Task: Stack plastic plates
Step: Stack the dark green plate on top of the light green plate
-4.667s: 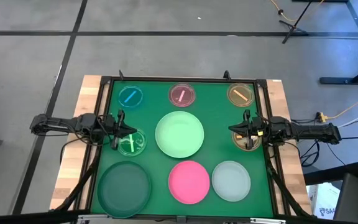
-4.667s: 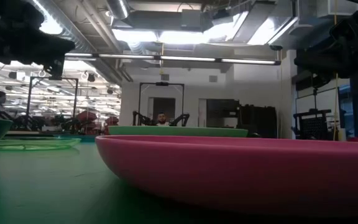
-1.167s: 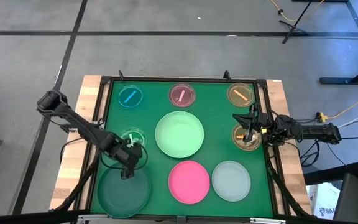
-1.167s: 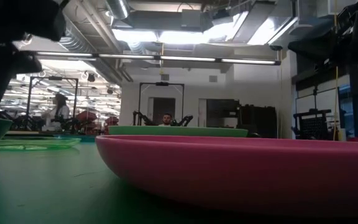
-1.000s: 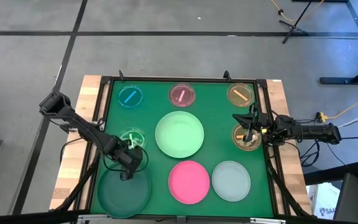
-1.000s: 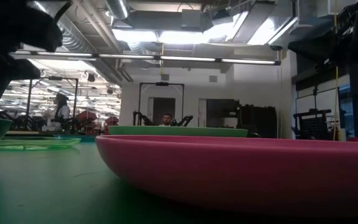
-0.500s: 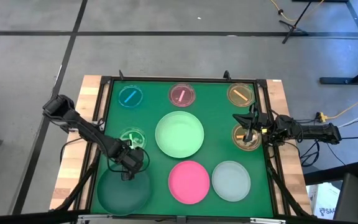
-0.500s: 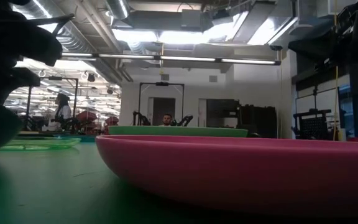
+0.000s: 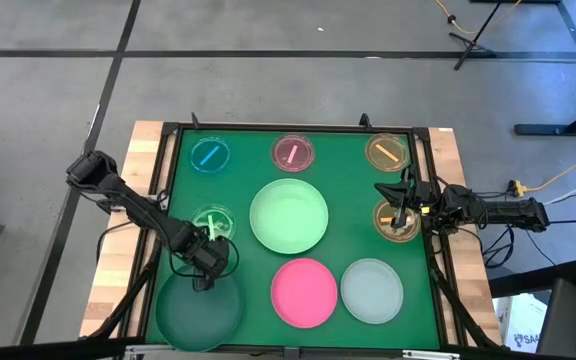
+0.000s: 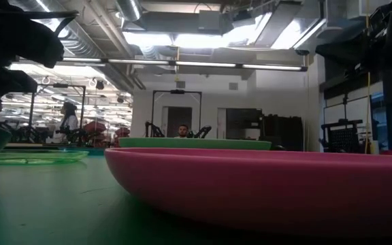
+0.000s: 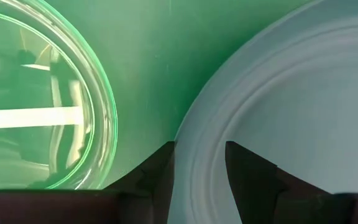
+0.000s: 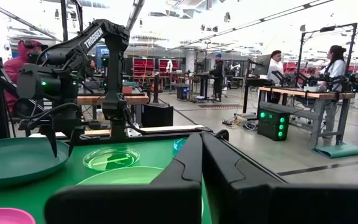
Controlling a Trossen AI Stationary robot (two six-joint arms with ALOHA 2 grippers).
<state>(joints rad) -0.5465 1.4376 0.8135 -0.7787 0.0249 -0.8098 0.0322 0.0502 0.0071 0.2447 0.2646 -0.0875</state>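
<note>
The dark green plate (image 9: 198,310) lies at the near left of the green mat. My left gripper (image 9: 203,277) points down at its far rim, one finger on either side of the rim (image 11: 199,155). The small green plate (image 9: 211,222) lies just beyond it. The light green plate (image 9: 289,215), pink plate (image 9: 304,292) and pale grey plate (image 9: 372,291) lie apart on the mat. The small blue (image 9: 209,155), pink (image 9: 293,153) and amber (image 9: 387,151) plates line the far edge. My right gripper (image 9: 396,205) is shut and empty over the small brown plate (image 9: 396,224). My left gripper has the dark green plate's far rim (image 11: 188,140) between its two fingers, one finger inside the plate (image 11: 244,165) and one outside (image 11: 163,165). The fingers come from above, pointing down. The plate's near part lies on the mat.
A black frame (image 9: 288,128) borders the green mat (image 9: 243,170) on the wooden table. In the low view the pink plate (image 10: 264,190) fills the foreground. People and other robot stations show in the room behind.
My left gripper has gone a little toward the table's near edge, onto the dark green plate's far rim. In the low view the plate's visible edge tipped up half a second ago and sits low again now. My right arm has risen a little and shifted slightly.
</note>
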